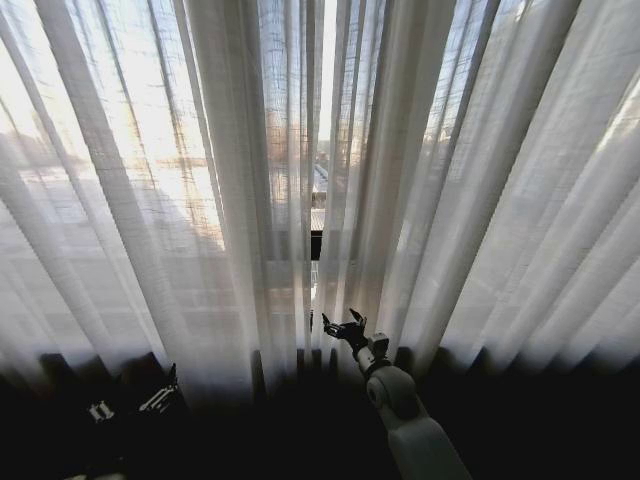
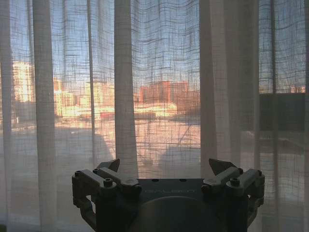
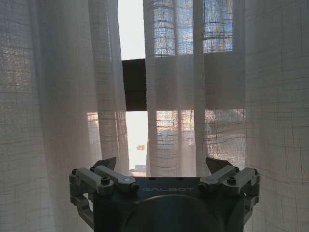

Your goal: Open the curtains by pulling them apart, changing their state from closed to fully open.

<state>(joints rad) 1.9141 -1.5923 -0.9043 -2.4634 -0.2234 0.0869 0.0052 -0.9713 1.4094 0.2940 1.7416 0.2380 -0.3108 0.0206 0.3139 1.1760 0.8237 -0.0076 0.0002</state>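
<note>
From the head view, two tall sheer white pleated curtains (image 1: 200,200) hung nearly closed, a narrow gap between their inner edges showing the black window frame bar (image 1: 316,245). The right gripper (image 1: 343,327), fingers apart, was raised just below that gap, near the curtains' inner edges; the left gripper (image 1: 130,400) sat low in shadow, well to the left of the gap, its fingers too dark to judge.

In the left wrist view, the left gripper (image 2: 164,166) stood with fingers spread, the curtain fabric (image 2: 123,87) hanging beyond them, untouched.

In the right wrist view, the right gripper (image 3: 161,164) faced the gap and bar (image 3: 135,84), fingers apart, holding nothing.
</note>
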